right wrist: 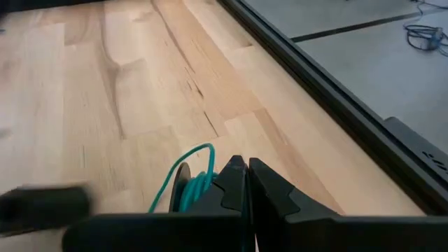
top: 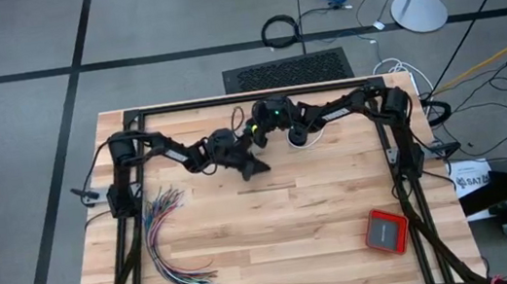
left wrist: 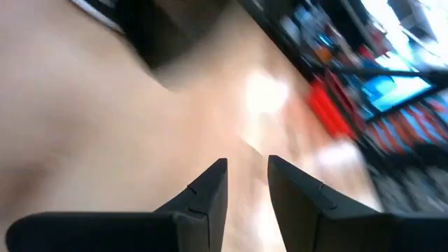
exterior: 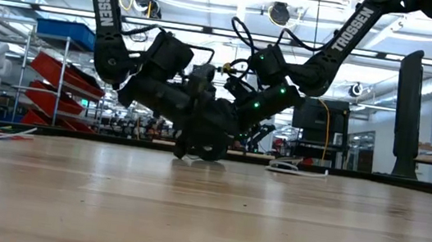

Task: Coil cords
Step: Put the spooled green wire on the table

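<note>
Biggest thing here is the light wood table point(top: 276, 237) with a black frame round its edge, and most of the front half is bare planks, so loads of open room there. Both dark arms lean in toward the middle of the far side and nearly meet; each has "TROSSEN" in white down its upper link, readable in the low view.

Near the left edge lies a fanned bundle of many-coloured wires point(top: 171, 246). A red box point(top: 385, 232) with a grey face sits near the front right corner, well apart from the arms.

The left gripper point(left wrist: 246, 171) is low over the wood by the far middle, fingers a narrow gap apart with nothing between them.

The right gripper point(right wrist: 246, 175) is just beside it near the far edge, fingers pressed together. The teal-green cord point(right wrist: 190, 183) loops above the table right beside those fingers; can't tell if it's pinched.
</note>
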Robot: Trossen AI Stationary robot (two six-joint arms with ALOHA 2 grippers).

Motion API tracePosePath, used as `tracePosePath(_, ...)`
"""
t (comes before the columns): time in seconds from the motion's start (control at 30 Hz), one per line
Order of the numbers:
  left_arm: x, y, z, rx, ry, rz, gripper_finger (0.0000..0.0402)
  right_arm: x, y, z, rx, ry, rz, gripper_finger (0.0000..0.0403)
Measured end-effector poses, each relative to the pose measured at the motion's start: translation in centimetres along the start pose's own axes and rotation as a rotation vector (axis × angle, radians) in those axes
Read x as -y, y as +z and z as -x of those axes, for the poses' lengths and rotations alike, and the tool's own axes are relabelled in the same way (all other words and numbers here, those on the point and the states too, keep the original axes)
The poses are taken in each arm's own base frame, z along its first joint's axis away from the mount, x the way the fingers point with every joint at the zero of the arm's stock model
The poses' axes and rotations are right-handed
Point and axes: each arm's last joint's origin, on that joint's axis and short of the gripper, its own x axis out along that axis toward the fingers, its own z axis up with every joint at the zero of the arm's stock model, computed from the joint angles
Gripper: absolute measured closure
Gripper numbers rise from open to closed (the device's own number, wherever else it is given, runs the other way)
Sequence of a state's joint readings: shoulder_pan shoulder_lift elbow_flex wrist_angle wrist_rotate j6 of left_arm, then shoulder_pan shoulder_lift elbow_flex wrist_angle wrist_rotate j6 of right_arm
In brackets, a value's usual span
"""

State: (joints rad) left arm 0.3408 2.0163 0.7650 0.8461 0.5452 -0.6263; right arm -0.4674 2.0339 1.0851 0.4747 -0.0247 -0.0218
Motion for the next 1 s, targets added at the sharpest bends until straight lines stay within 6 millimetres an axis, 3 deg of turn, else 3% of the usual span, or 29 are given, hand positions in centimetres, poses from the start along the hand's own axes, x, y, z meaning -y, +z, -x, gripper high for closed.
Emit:
tracePosePath(0.17,2.4,-0.4,0.2,-0.130,-0.165,-0.005,0.0292,0.0,0.0,0.0,-0.008,0.004,0.022,0.0403)
tracePosePath(0.33,5.9,-0.2,1.4,-0.117,-0.279,-0.161,0.0292,0.0,-0.1,0.0,-0.016,0.006,0.069,0.0403)
tracePosePath(0.43,7.1,-0.6,2.9,-0.070,-0.230,-0.258,0.0292,-0.4,-0.1,0.0,-0.020,0.012,0.125,0.0399)
tracePosePath(0.7,8.6,-1.8,7.3,0.016,0.107,-0.472,0.0292,-2.0,-0.2,0.1,-0.029,0.006,0.346,0.0399)
tracePosePath(1.0,8.7,-2.6,8.8,0.027,0.196,-0.497,0.0292,-3.9,-0.2,0.2,-0.047,-0.087,0.514,0.0400)
